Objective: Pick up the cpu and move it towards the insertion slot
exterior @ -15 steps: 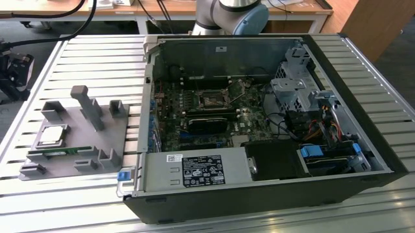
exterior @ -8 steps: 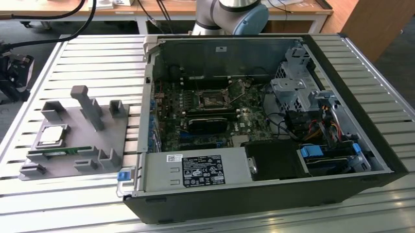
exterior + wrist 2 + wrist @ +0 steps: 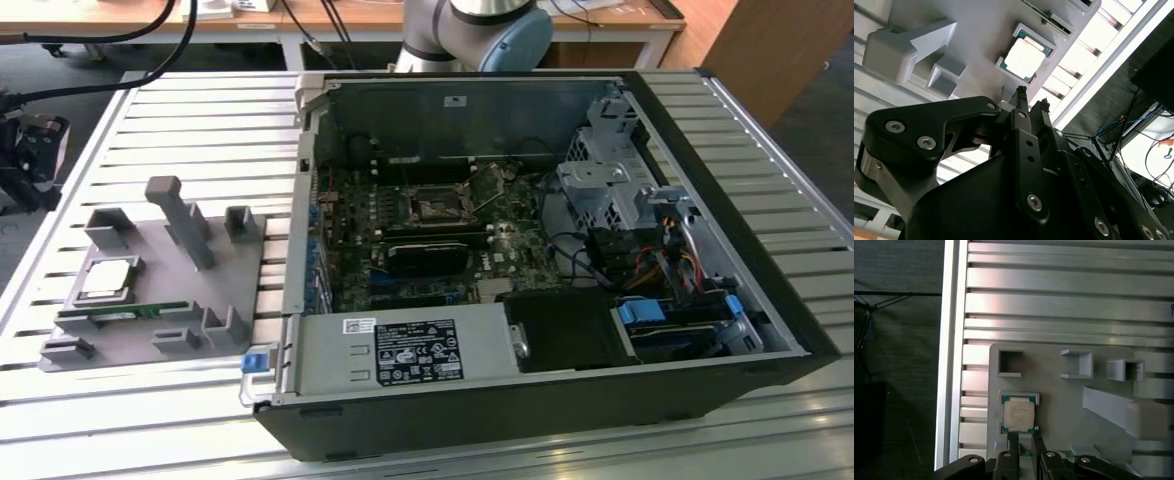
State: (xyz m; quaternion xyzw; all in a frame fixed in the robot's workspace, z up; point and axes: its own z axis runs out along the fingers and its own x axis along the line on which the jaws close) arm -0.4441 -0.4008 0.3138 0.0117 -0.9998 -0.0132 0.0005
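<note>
Black tool (image 3: 1032,97) w/ silver screws; grey arm (image 3: 467,35), blue cap

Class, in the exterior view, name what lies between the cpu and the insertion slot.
In the exterior view: the holder's tall post, a strip of slatted table, the case wall and some motherboard, between cpu and slot.

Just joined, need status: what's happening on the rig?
The arm's pincer hangs above the cpu, not touching it. The cpu lies in its pocket on the grey tray, not yet picked up. The insertion slot is inside the open PC case, to the exterior view's right of the tray.
</note>
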